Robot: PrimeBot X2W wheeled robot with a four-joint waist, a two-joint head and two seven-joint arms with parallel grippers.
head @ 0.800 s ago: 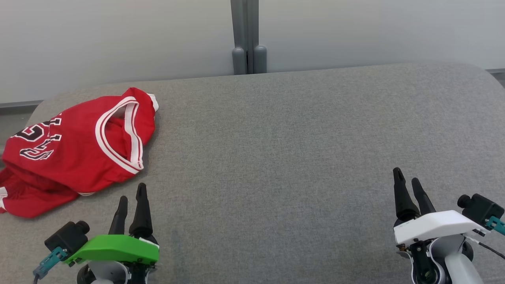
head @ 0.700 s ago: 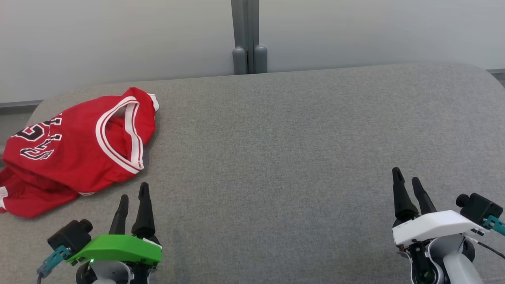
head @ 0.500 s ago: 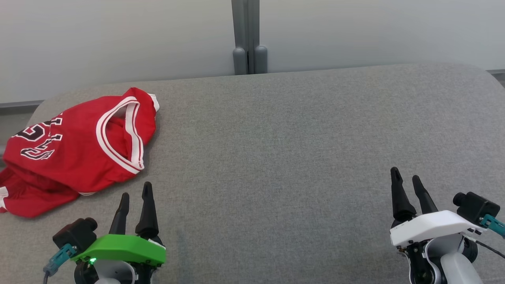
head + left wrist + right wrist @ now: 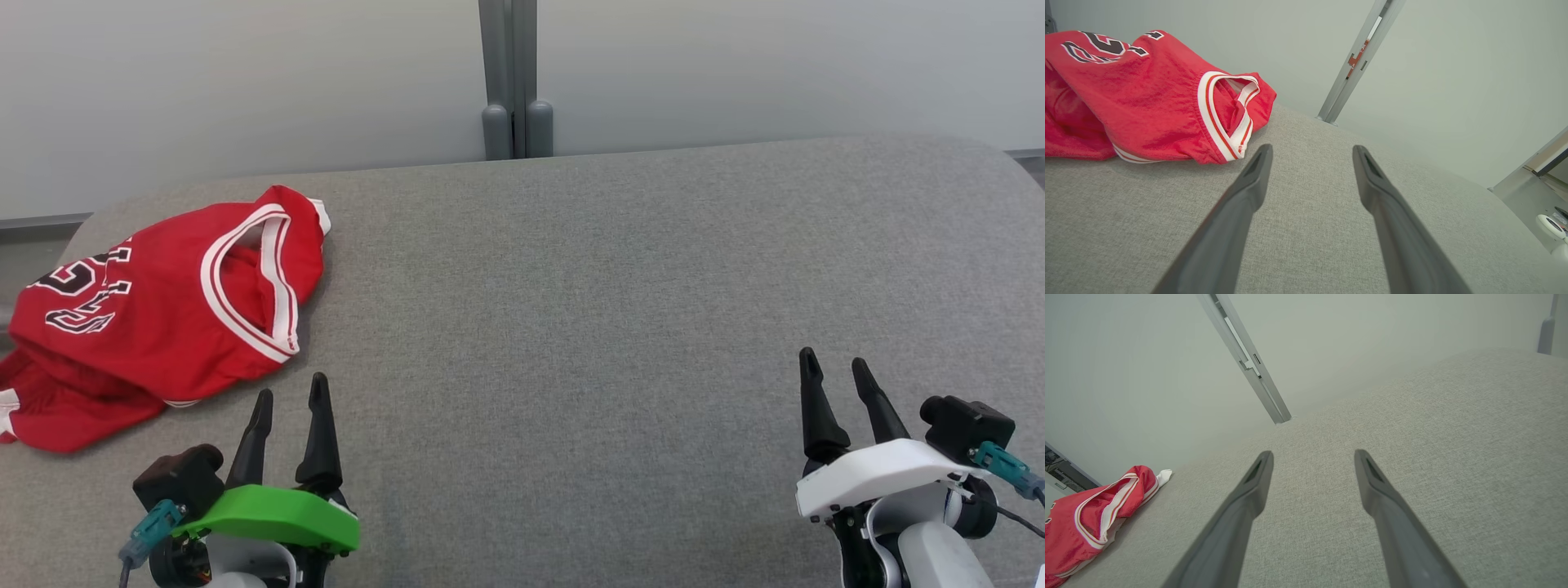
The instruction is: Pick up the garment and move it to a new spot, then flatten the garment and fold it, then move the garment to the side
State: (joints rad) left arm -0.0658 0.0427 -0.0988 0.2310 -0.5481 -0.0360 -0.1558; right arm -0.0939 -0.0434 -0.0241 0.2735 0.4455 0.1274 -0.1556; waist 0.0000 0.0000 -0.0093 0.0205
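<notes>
At the far left of the grey table (image 4: pixel 571 286), a crumpled red garment (image 4: pixel 155 318) lies. Our left gripper (image 4: pixel 291 386) sits just beside its near edge, fingers spread and empty; our right gripper (image 4: pixel 833 358), also spread and empty, is well apart at the right.

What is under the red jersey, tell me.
The red jersey lies crumpled on the grey padded surface, which shows beside it. Its own lower layers bunch beneath; anything else under the cloth is hidden.
</notes>
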